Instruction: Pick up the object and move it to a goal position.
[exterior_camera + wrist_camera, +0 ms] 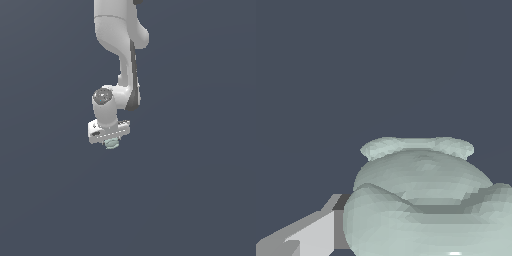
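Your white claw [111,141] hangs over the dark worktop [200,200] — the mint-green object [112,144] tucked beneath it; whether it is clamped, you cannot tell.

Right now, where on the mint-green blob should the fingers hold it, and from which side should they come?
Grip the wide rounded belly of the blob, below its flared rim, coming straight down from above. The gripper already sits directly over it, and the belly offers two opposite curved sides; the rim looks thin and lumpy.

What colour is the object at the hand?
Pale mint green, plain; the object shows best in the wrist view.
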Robot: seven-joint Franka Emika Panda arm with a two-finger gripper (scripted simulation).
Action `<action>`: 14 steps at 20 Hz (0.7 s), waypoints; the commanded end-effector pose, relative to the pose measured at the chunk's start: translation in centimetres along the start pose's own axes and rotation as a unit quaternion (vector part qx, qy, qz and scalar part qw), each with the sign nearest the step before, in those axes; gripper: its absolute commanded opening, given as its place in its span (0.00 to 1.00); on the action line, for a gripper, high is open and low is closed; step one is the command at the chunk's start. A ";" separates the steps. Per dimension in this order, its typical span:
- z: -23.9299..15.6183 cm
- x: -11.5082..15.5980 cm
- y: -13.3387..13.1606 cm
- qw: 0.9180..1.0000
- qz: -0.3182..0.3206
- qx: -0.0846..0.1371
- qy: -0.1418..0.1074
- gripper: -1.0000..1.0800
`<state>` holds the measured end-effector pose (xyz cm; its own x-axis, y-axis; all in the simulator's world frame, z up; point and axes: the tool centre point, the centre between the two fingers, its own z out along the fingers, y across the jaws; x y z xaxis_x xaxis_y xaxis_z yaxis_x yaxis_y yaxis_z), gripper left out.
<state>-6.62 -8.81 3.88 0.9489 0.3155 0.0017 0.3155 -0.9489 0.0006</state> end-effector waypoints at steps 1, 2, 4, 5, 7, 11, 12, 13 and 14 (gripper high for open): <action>-0.4 -0.3 0.4 1.000 0.000 0.000 0.000 0.00; -0.6 -0.6 0.6 1.000 0.000 0.000 0.000 0.00; -1.2 -1.2 1.1 1.000 0.000 0.000 0.000 0.00; -1.6 -1.5 1.5 1.000 0.000 0.000 0.000 0.00; -2.5 -2.4 2.3 1.000 0.000 0.000 0.000 0.00; -4.9 -4.6 4.4 1.000 0.000 0.000 0.000 0.00; -5.6 -5.3 5.1 1.000 0.000 0.000 0.000 0.00; -6.3 -5.9 5.7 1.000 0.000 0.000 0.000 0.00; -7.0 -6.5 6.4 1.000 0.000 0.000 0.000 0.00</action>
<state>-10.17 -15.70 9.80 0.9492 0.3148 0.0012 0.3148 -0.9492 0.0000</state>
